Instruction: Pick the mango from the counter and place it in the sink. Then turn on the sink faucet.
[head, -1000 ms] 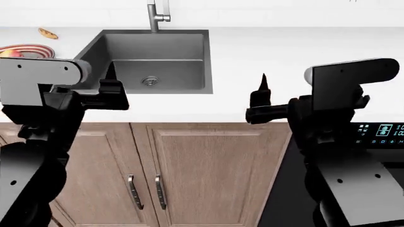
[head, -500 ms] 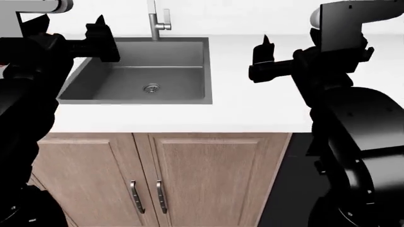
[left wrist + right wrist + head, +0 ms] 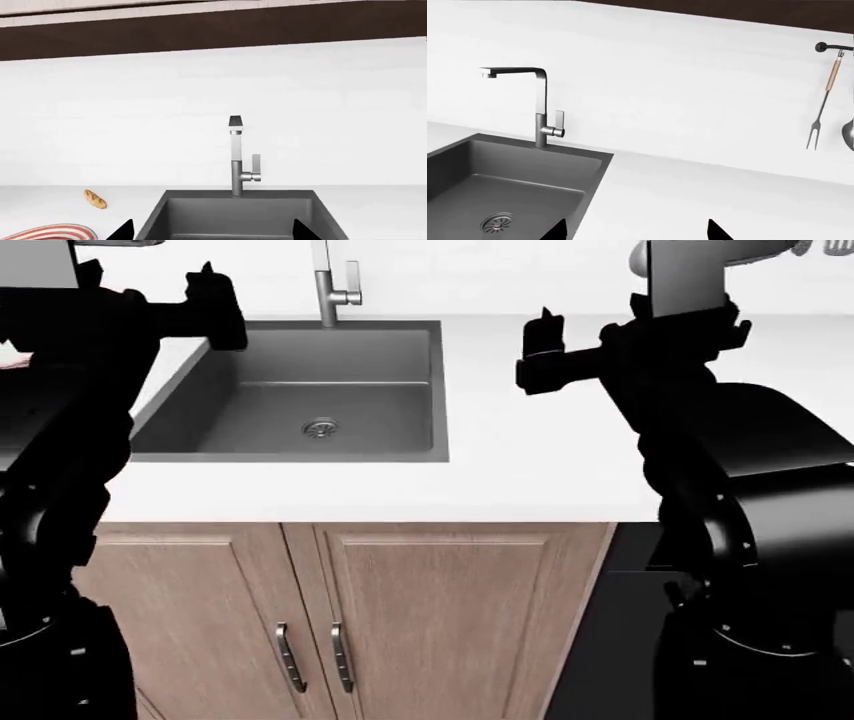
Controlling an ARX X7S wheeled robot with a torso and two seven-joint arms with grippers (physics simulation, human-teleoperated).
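Note:
The mango is out of view now. The dark grey sink [image 3: 300, 390] is sunk into the white counter [image 3: 534, 460], and the steel sink faucet [image 3: 327, 285] stands at its back edge with a side lever. My left gripper [image 3: 214, 305] hovers over the sink's left rim, open and empty. In the left wrist view its fingertips [image 3: 123, 232] frame the sink [image 3: 240, 215] below the faucet [image 3: 237, 155]. My right gripper [image 3: 541, 340] is open and empty above the counter right of the sink. The right wrist view shows the faucet [image 3: 542, 105] and the drain [image 3: 497, 222].
A small brown bread piece [image 3: 95, 198] and a red-and-white striped plate [image 3: 50, 233] lie on the counter left of the sink. A fork [image 3: 822, 110] hangs on the wall at the right. Wooden cabinet doors [image 3: 400, 620] are below the counter.
Both arms have risen from the counter's front edge to above the counter. The head view has shifted, and the plate and bread have left it. Both grippers stay open.

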